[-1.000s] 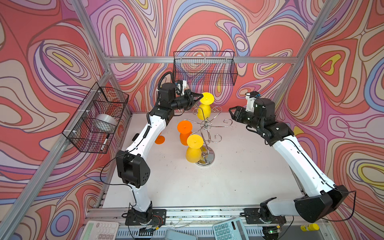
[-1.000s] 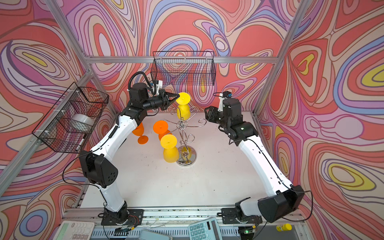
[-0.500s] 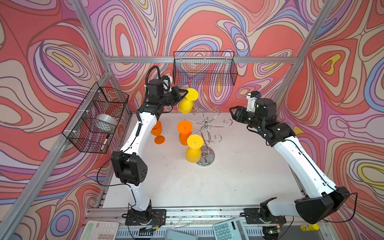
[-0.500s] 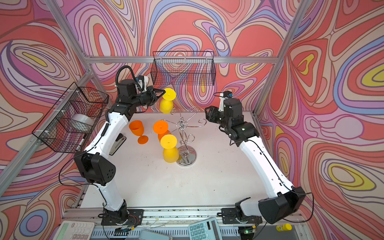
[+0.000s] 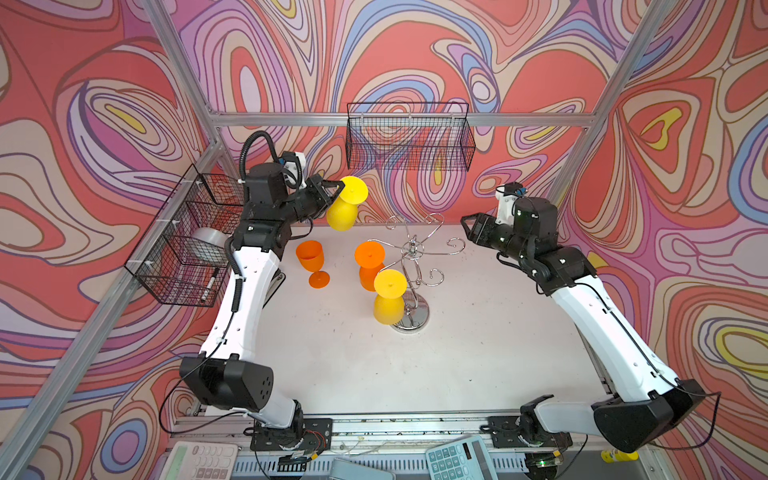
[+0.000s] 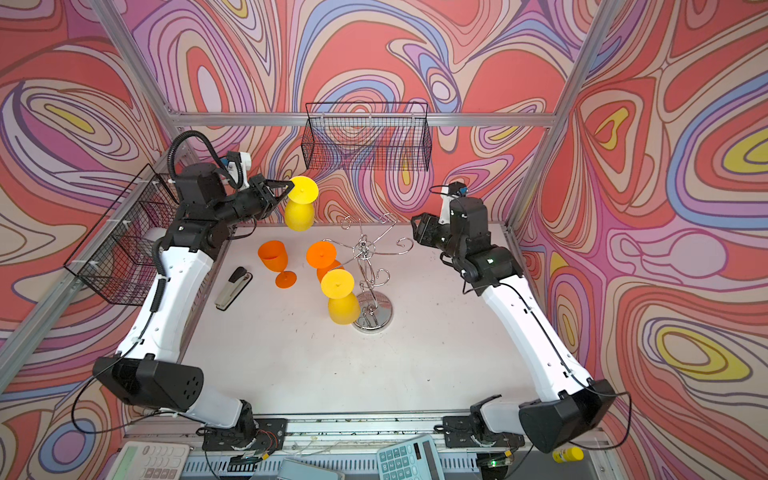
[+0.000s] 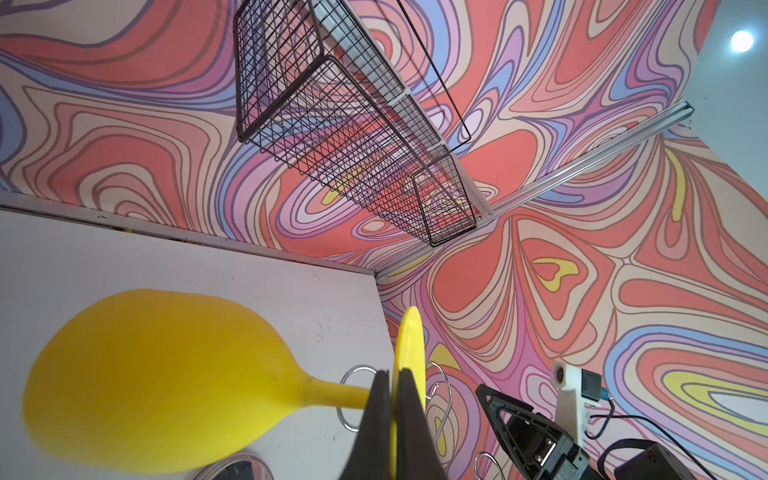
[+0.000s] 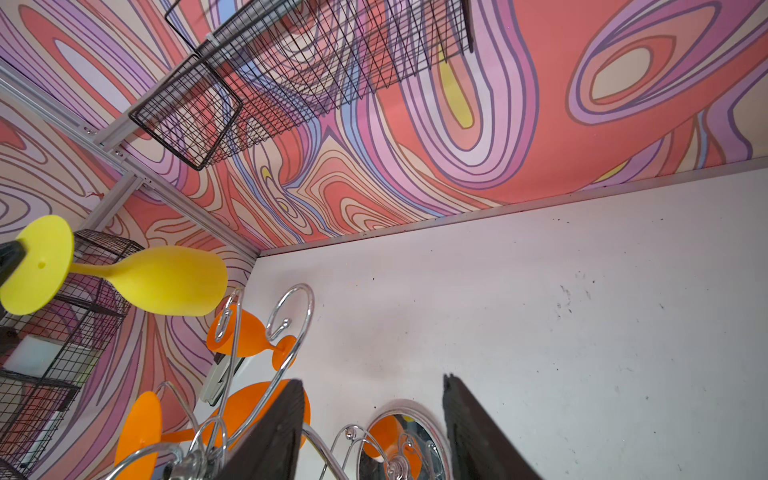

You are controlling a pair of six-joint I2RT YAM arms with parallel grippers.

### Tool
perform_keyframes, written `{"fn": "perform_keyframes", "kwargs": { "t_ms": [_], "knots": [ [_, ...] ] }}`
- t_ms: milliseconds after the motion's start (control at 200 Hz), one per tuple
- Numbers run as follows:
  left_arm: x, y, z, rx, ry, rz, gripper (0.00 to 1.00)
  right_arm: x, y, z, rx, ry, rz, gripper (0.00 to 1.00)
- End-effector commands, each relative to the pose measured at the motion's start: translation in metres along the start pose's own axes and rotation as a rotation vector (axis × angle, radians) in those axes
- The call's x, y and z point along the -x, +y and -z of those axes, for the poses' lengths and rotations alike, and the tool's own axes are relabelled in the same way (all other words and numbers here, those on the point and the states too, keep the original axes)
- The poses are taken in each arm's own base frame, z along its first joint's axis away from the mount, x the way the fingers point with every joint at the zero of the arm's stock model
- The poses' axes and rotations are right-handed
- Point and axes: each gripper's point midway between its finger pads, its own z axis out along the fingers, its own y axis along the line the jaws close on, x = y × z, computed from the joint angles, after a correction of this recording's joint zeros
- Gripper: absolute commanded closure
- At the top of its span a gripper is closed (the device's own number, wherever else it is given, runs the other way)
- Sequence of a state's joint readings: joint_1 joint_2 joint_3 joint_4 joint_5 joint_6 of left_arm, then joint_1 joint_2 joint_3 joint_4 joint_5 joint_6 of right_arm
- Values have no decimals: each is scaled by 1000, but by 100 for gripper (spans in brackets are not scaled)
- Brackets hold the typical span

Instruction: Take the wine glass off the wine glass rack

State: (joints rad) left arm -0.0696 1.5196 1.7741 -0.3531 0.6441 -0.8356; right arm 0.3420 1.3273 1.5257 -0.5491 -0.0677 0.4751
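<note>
A yellow wine glass [image 5: 341, 214] [image 6: 298, 214] hangs upside down in the air at the back left, clear of the wine glass rack [image 5: 417, 320] [image 6: 374, 318]. My left gripper [image 5: 334, 189] [image 6: 286, 186] [image 7: 392, 395] is shut on the rim of its foot disc; the bowl [image 7: 158, 382] points down at the table. On the chrome rack still hang an orange glass [image 5: 369, 266] and a second yellow glass [image 5: 389, 297], both upside down. My right gripper [image 5: 467, 226] [image 8: 374, 382] stands open and empty, level with the rack's top at its right side.
An orange glass [image 5: 311, 262] stands upright on the white table [image 5: 457, 353] left of the rack. A stapler [image 6: 232, 286] lies near the left arm. Black mesh baskets hang on the back wall [image 5: 409, 137] and the left wall [image 5: 187, 237].
My left gripper has drawn the yellow glass off the rack's top and carried it left and back, away from the hooks. The right arm has stayed where it was.
</note>
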Motion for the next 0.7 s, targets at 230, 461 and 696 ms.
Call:
{"fn": "perform_keyframes", "kwargs": {
  "t_ms": [230,461,696],
  "knots": [
    [-36,27,42,108,46,84,100,-20,-7,12,-4,26,-3,42],
    [-44,42,69,122,34,141,100,-46,-16,26,20,40,27,31],
    [-44,44,68,66,35,195,100,-101,-25,42,140,20,110,21]
  ]
}}
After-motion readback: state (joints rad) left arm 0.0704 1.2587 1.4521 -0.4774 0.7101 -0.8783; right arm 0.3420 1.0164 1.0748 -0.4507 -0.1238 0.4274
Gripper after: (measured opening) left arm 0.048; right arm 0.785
